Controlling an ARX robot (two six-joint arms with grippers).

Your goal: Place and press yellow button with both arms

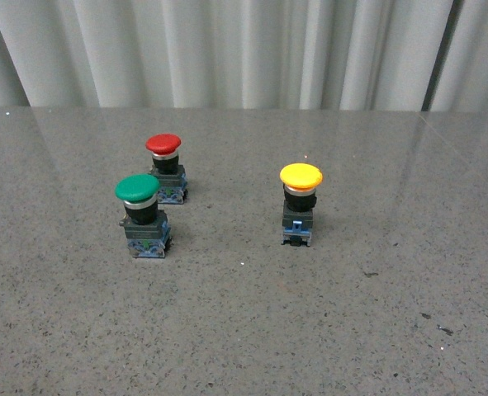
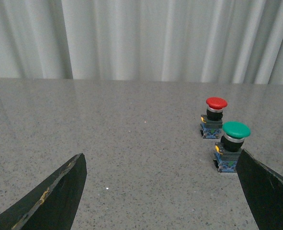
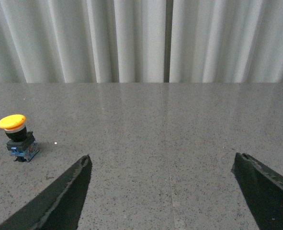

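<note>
The yellow button [image 1: 300, 202] stands upright on the grey stone table, right of centre in the front view, with a yellow mushroom cap, black body and blue base. It also shows in the right wrist view [image 3: 17, 137], well off to one side of my right gripper [image 3: 163, 160], which is open and empty over bare table. My left gripper [image 2: 160, 158] is open and empty; only a sliver of blue at the frame edge may be the yellow button's base. Neither arm shows in the front view.
A green-capped button [image 1: 143, 216] and a red-capped button [image 1: 166, 168] stand left of centre; both show in the left wrist view, green [image 2: 232, 151] close by one finger [image 2: 268, 189], red [image 2: 213, 117] further off. White curtains hang behind the table's far edge.
</note>
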